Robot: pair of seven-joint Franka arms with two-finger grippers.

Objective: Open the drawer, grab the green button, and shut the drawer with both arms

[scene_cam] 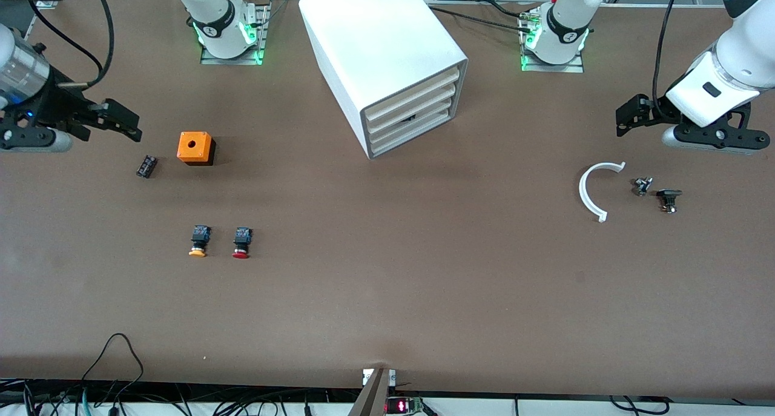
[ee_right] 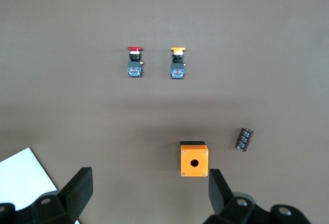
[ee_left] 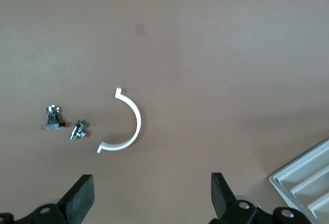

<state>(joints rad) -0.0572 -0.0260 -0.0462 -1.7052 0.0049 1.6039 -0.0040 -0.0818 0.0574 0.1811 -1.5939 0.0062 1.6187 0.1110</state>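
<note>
No green button shows, presumably inside the shut cabinet (scene_cam: pixel 387 65); judged light, rigid, slick-capped, I'd pinch its boxy body, my left end effector (scene_cam: pixel 629 118) and right end effector (scene_cam: pixel 124 122) both spread, empty, waiting.

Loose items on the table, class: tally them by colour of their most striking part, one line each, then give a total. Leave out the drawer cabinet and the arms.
Yellow: 1, the yellow-capped button
Red: 1, the red-capped button
Orange: 1, the box
White: 1, the curved clip
Black or dark: 3, the cylinder and two small fittings
Total: 7
</note>
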